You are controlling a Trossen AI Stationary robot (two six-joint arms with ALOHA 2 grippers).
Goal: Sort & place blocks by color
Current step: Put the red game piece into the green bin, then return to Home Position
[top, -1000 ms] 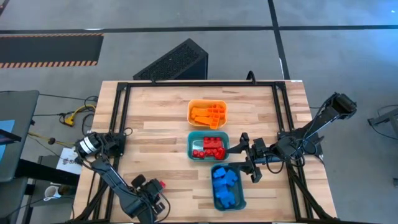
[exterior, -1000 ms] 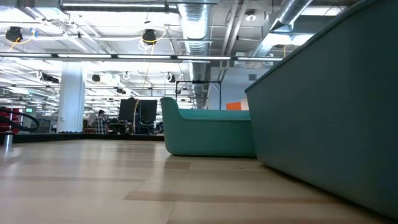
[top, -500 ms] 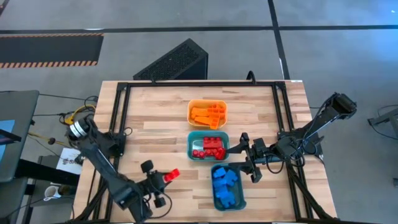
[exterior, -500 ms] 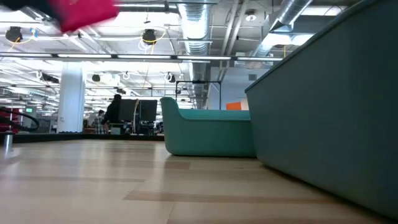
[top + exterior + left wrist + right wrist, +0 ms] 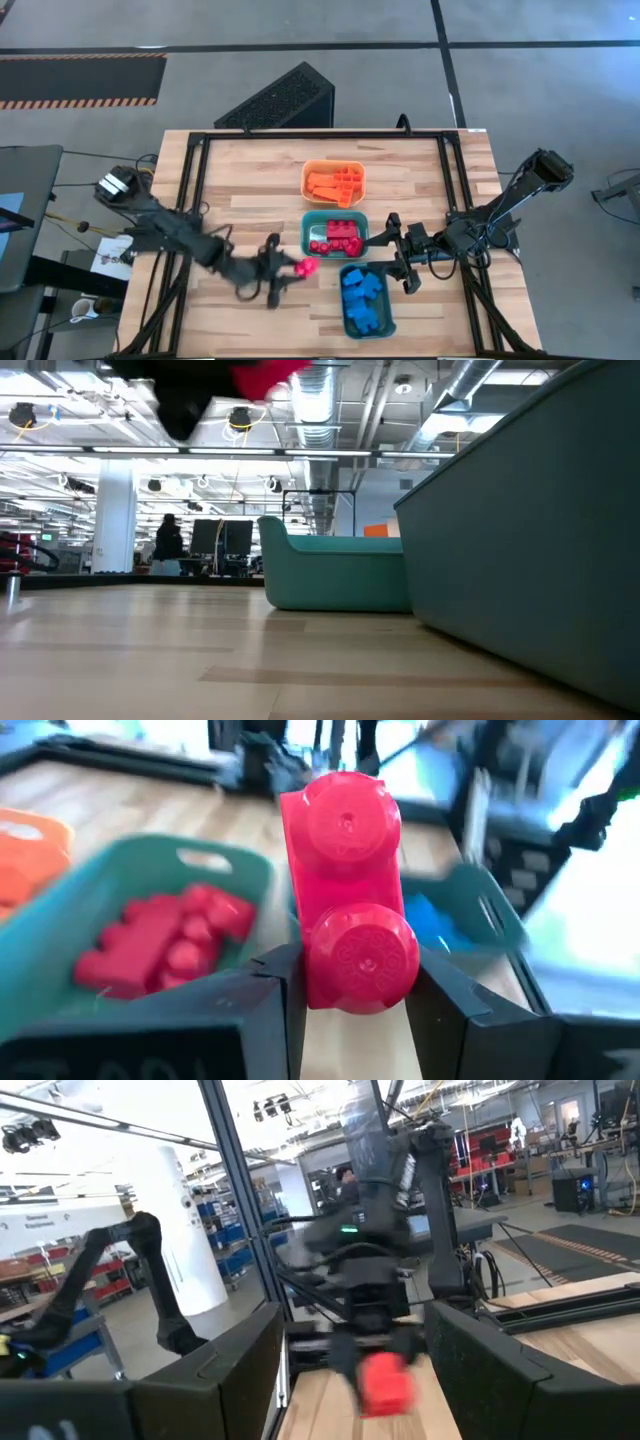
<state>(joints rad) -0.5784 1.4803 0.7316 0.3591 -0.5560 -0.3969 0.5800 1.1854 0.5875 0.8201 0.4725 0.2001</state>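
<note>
A red two-stud block [image 5: 345, 890] sits between the fingers of my left gripper [image 5: 291, 269], which is shut on it just left of the teal bin of red blocks [image 5: 335, 235], above the table. In the low view the block [image 5: 265, 375] shows blurred at the top. The orange bin [image 5: 334, 183] holds orange blocks, and the near teal bin [image 5: 365, 300] holds blue ones. My right gripper [image 5: 392, 252] hovers open to the right of the two teal bins, holding nothing. In its wrist view my right gripper [image 5: 355, 1380] faces the left arm and the red block [image 5: 385, 1380]. My left gripper pinches the red block by its two opposite sides [image 5: 305, 965] at the end nearest the wrist, one finger [image 5: 275, 995] on each side. The fingers come nearly level from the table's left. The block juts out past the fingertips, lifted clear of the table.
The three bins stand in a row from far to near at the table's middle. A black frame [image 5: 195, 170] runs round the tabletop. Bare wood lies to the left of the bins. A person shows far off in the room [image 5: 168, 540].
My left gripper has swung from the table's near left corner toward the right, up to the bin of red blocks, rising and tipping from pointing down to nearly level. The red block has gone with it, clear of the table.
</note>
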